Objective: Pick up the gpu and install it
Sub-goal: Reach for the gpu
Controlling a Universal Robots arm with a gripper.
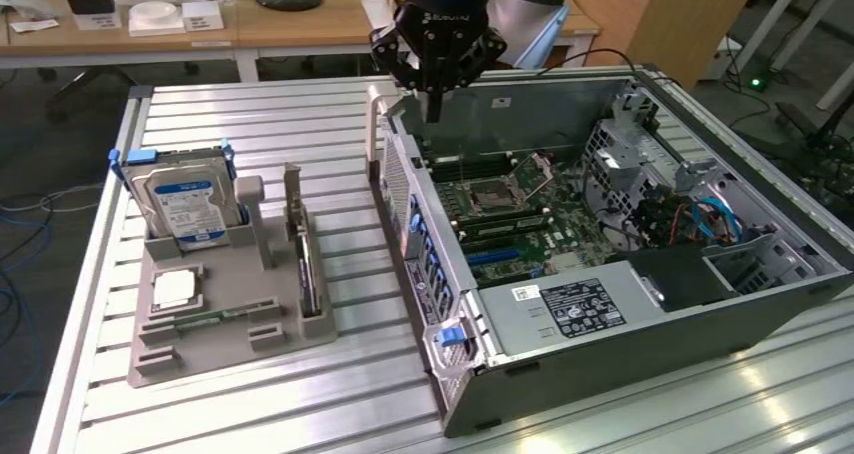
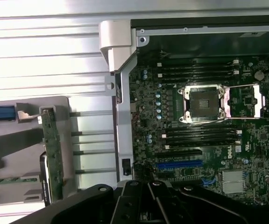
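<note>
Overhead, the arm hangs straight down above the far corner of the open computer case (image 1: 641, 364), at about twelve o'clock in the exterior view. Its gripper (image 1: 434, 104) is clenched on nothing, tips pointing down at the case rim. The gpu (image 1: 307, 264) stands on edge in a slot of the grey holder (image 1: 227, 349) on the slatted table (image 1: 267, 124), at roughly eight o'clock from the gripper and well apart from it.

The exterior view gives the blue-labelled hard drive (image 1: 187, 199) upright at the holder's far end. The wrist view looks down past the black gripper (image 2: 144, 205) onto the motherboard (image 2: 148, 121), the CPU socket (image 2: 204, 103), a blue expansion slot (image 2: 179, 164), and the gpu's (image 2: 48, 149) green edge.
</note>
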